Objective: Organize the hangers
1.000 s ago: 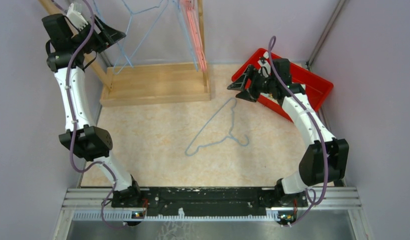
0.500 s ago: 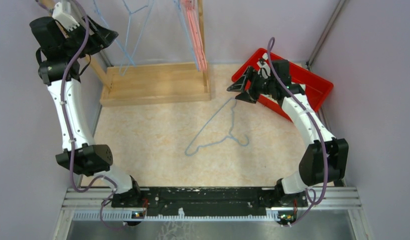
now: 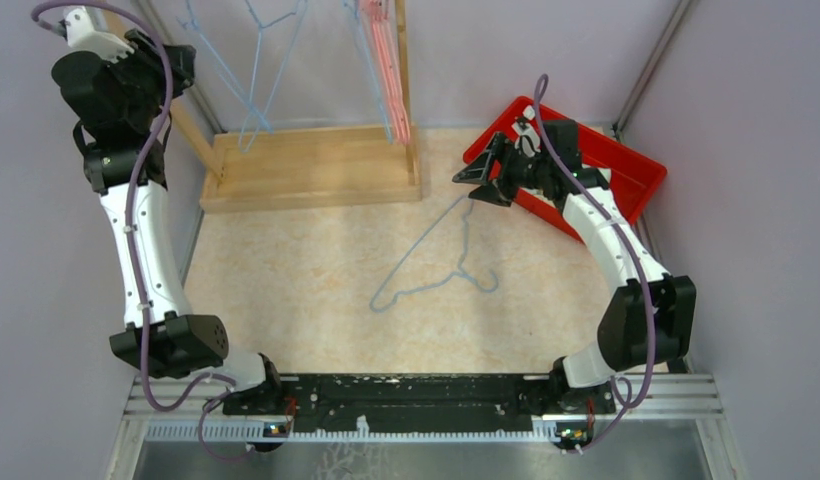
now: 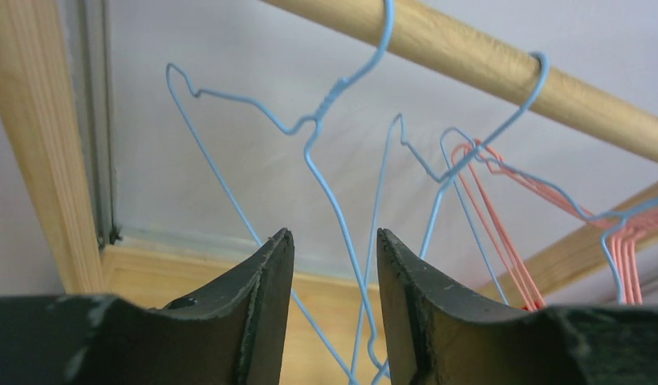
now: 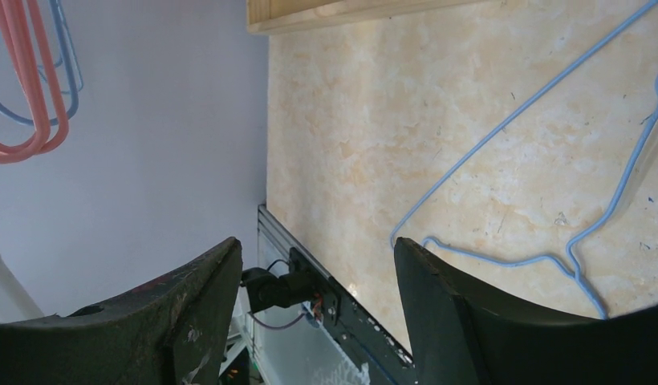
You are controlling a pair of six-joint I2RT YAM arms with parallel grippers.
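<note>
One light blue hanger (image 3: 431, 262) lies flat on the beige table; it also shows in the right wrist view (image 5: 542, 176). Light blue hangers (image 3: 251, 60) and pink-red hangers (image 3: 384, 60) hang on the wooden rack's rail (image 4: 502, 76); in the left wrist view the blue ones (image 4: 326, 152) hang left and the pink-red ones (image 4: 502, 216) right. My left gripper (image 3: 171, 65) is raised at the far left by the rack, open and empty (image 4: 335, 249). My right gripper (image 3: 478, 175) hovers open and empty above the lying hanger's upper end (image 5: 318, 257).
The wooden rack's base (image 3: 316, 165) stands at the back left with an upright post (image 4: 45, 144). A red tray (image 3: 636, 165) sits at the back right under my right arm. Purple walls close in on both sides.
My left arm has swung up and to the left, facing the hanging blue hangers. My right arm has barely moved. The hanger on the table lies as before.
</note>
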